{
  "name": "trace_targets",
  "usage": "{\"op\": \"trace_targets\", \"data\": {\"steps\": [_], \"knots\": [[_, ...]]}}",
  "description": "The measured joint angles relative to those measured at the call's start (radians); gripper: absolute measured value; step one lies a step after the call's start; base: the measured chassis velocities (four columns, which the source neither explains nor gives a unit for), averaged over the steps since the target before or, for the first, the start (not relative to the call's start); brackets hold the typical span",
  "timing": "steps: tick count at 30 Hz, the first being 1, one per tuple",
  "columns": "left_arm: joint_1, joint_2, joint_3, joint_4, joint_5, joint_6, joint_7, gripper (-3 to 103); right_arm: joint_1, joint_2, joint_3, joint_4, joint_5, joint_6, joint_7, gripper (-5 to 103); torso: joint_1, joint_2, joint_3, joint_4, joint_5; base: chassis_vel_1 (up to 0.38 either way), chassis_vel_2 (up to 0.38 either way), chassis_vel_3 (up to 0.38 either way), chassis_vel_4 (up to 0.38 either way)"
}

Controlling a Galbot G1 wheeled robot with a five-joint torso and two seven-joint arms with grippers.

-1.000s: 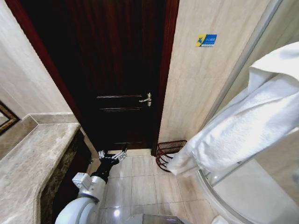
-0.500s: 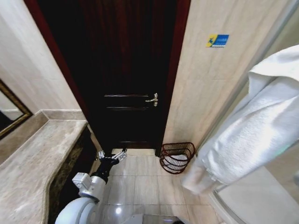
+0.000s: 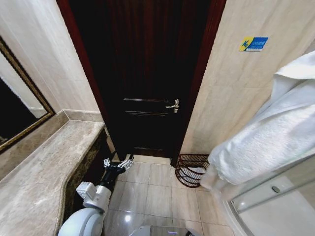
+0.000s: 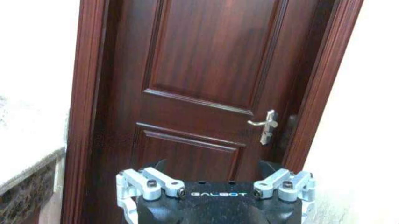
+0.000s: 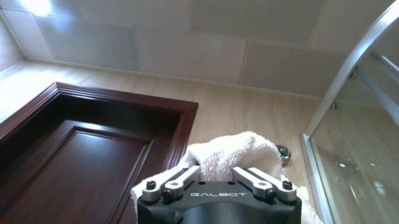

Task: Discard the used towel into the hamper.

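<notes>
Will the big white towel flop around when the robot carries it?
Probably yes. The towel hangs in soft folds from the right tool, so it looks floppy, not stiff. It looks thick and fluffy, so likely bulky but fairly light. Its low end dangles near the hamper.

Towel (image 3: 268,142) partly hiding hamper (image 3: 192,169)

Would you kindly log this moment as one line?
right gripper: shut on towel, raised | left gripper: open, low | hamper: on floor by door
</notes>
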Motion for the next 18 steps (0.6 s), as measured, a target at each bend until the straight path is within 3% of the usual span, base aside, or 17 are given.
{"op": "trace_targets", "data": {"steps": [18], "knots": [[0.0, 0.0, 0.0, 0.0, 0.0, 0.0, 0.0, 99, 0.023, 0.002, -0.052, 0.0, -0.008, -0.01, -0.012, 5, 0.0, 0.0, 0.0, 0.0001, -0.0001, 0.0, 0.0, 0.0, 0.0]]}}
